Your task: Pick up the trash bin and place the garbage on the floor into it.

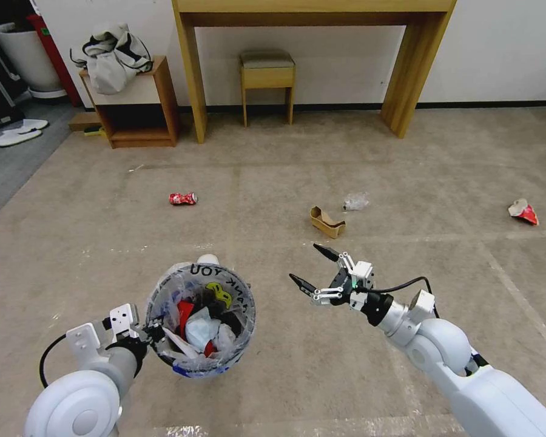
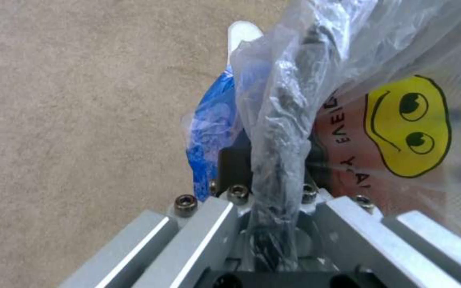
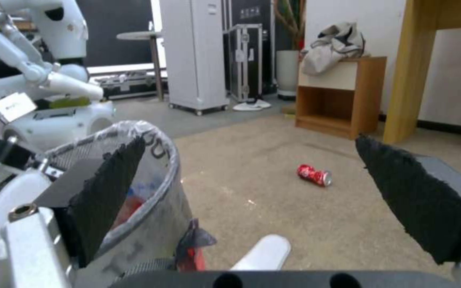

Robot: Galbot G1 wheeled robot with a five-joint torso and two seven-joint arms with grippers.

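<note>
The trash bin [image 1: 201, 320] wears a clear bag with black lettering and a yellow smiley face [image 2: 407, 127], over a blue band. On the beige carpet [image 1: 103, 243] lie a red soda can [image 1: 182, 198], a brown cardboard scrap [image 1: 327, 221] and a red-and-white wrapper [image 1: 523, 211].

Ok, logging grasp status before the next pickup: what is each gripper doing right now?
Left gripper: closed on the rim of the trash bin.
Right gripper: open, holding nothing, above the floor.
</note>
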